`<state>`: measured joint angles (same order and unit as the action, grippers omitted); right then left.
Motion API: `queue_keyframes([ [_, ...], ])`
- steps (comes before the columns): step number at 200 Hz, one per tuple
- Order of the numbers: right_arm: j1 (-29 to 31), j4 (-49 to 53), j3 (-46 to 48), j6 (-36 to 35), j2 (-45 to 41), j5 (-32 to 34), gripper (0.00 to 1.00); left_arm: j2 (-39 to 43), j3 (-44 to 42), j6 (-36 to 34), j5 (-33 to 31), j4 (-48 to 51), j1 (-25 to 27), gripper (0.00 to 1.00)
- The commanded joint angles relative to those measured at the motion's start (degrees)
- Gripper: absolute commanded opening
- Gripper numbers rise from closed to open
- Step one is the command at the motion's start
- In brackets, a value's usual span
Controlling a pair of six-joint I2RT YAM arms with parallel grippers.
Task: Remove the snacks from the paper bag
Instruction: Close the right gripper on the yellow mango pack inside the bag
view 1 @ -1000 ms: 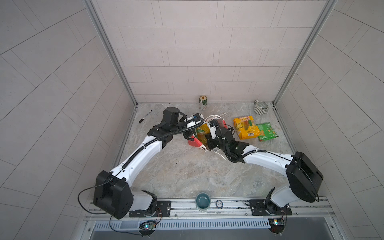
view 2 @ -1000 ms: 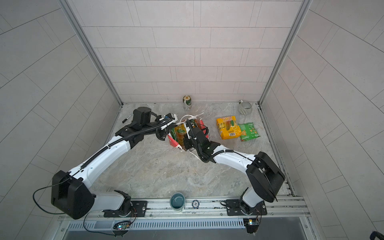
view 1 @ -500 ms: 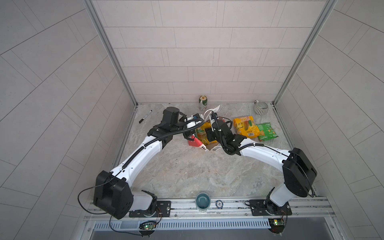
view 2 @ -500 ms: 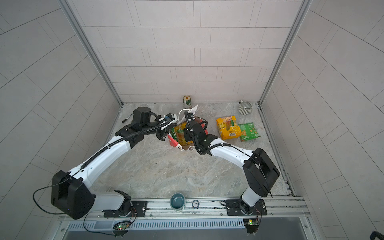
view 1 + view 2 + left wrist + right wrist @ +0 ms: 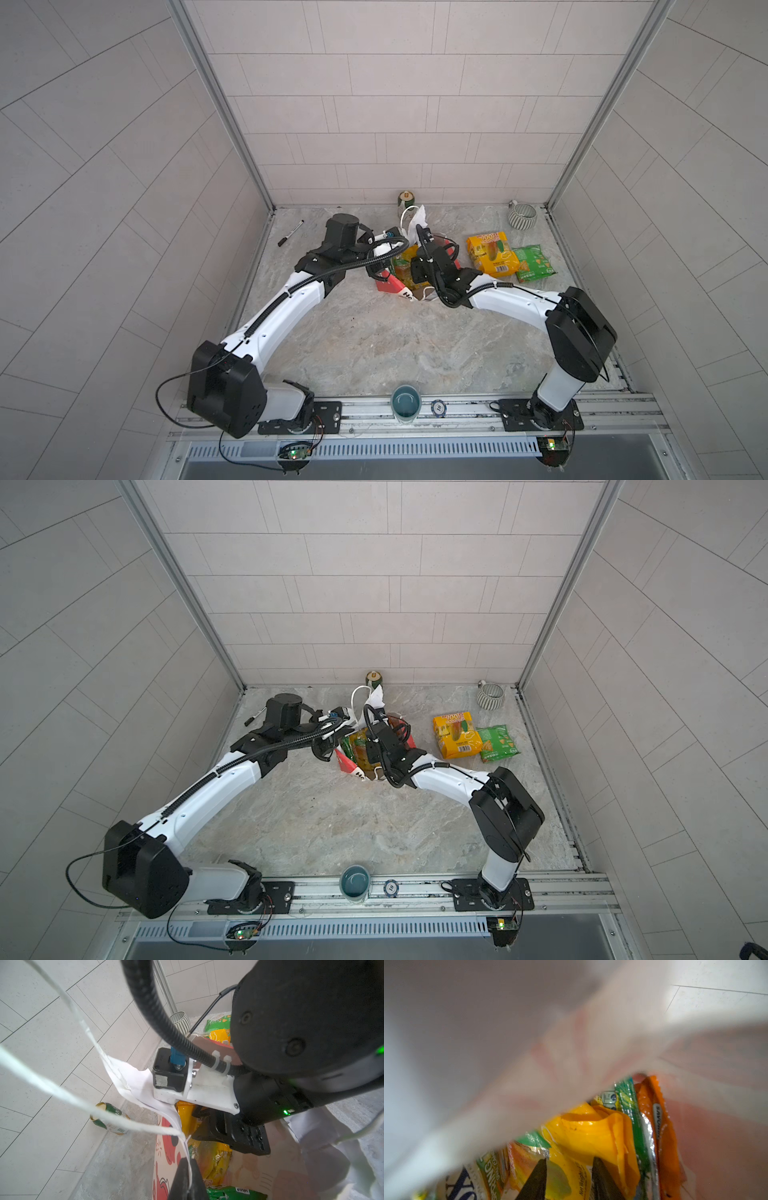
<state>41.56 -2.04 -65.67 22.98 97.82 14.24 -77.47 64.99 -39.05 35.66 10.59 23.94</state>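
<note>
While your left gripper [image 5: 188, 1169] is pinched tight on the white rim of the paper bag [image 5: 166, 1147], with the paper caught between its closed fingers, your right gripper [image 5: 569, 1160] is down inside the bag's mouth. In the right wrist view its two dark fingers [image 5: 537, 1178] stand a little apart, one on each side of the crumpled top edge of a yellow packet [image 5: 581, 1132]. The packet fills the gap between them, but you cannot tell whether the pads press it or only straddle it. Beside that packet, further from the fingers, stand a green-edged packet [image 5: 629, 1109] and an orange packet [image 5: 662, 1130]; on the other side is a packet with green lettering [image 5: 490, 1167]. In both top views the paper bag [image 5: 390, 284] stands near the back middle of the table [image 5: 374, 340], just in front of the drink can [image 5: 405, 198]. Two snacks lie out on the table to the bag's right: a yellow-orange packet [image 5: 492, 253] marked 100 and, touching its right edge, a green packet [image 5: 534, 262].
</note>
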Motion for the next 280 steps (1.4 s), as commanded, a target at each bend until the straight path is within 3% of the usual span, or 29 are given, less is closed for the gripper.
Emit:
queue_keyframes([
  [1,-0.03,-0.62,0.13,0.35,1.3,-0.89,0.2,0.75,-0.01,-0.79,3.89,-2.67,0.43,0.0],
  [15,0.0,-1.03,0.1,0.22,1.01,-1.87,0.08,0.68,-0.11,-0.68,3.68,-2.74,0.41,0.0],
  [36,-0.02,-1.24,0.04,-0.59,-0.27,-4.01,0.0,0.66,-0.06,-0.59,3.48,-2.81,0.45,0.0],
  [105,-1.23,-1.47,1.28,-1.71,-7.72,-12.83,0.0,0.66,-0.18,-0.33,2.5,-2.86,0.47,0.0],
  [140,-2.88,-0.58,2.86,-1.72,-11.74,-13.06,0.0,0.75,-0.18,-0.24,2.31,-3.07,0.43,0.0],
  [163,-3.23,0.92,3.04,-2.73,-11.12,-10.59,0.22,0.46,-0.06,0.35,2.74,-3.6,0.48,0.0],
  [184,-3.5,0.97,3.54,-2.87,-9.56,-9.5,0.26,0.25,0.05,0.58,3.06,-3.72,0.49,0.0],
  [218,-3.5,0.72,3.44,-3.16,-6.96,-6.61,0.47,0.3,0.17,0.6,3.11,-3.81,0.48,0.0],
  [280,-3.34,3.78,0.87,-1.38,-2.82,0.98,0.58,0.14,0.16,0.4,2.98,-3.73,0.47,0.0],
])
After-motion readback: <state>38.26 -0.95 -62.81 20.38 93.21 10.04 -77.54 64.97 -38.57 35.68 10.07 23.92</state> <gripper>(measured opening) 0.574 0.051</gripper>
